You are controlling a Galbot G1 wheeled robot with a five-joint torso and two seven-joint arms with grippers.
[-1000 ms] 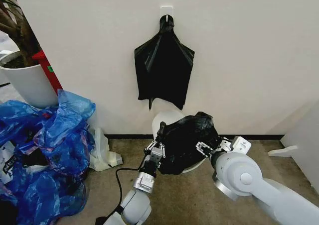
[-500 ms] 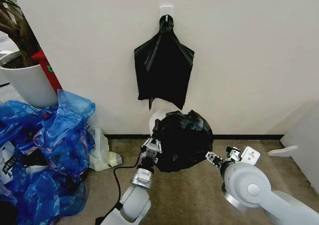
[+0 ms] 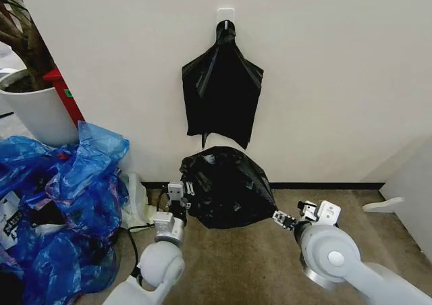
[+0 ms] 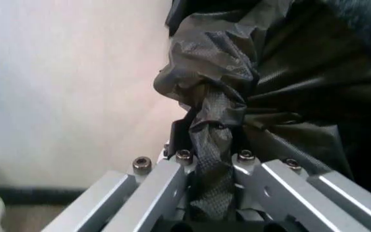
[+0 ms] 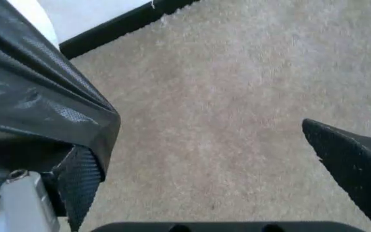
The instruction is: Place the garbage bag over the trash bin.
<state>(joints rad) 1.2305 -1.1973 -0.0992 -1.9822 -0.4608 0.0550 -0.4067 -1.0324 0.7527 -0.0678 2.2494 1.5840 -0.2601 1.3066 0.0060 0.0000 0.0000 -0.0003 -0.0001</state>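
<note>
Head view: garbage bag (image 3: 228, 187) stretched by wall; left tool (image 3: 178, 191) clamps its left edge, right tool (image 3: 282, 218) spread wide w/ bag edge draped on one finger; bare carpet (image 3: 250, 271) in front.

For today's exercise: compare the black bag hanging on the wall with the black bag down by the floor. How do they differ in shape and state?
The hanging bag is flat, pinched to a point at its top on a wall hook; the garbage bag is puffed into a rounded bulk low by the wall.

Nothing grips the hanging bag; the left pincer is shut on the garbage bag's bunched film, while the right pincer is open beside it.

Both are glossy black plastic.
</note>
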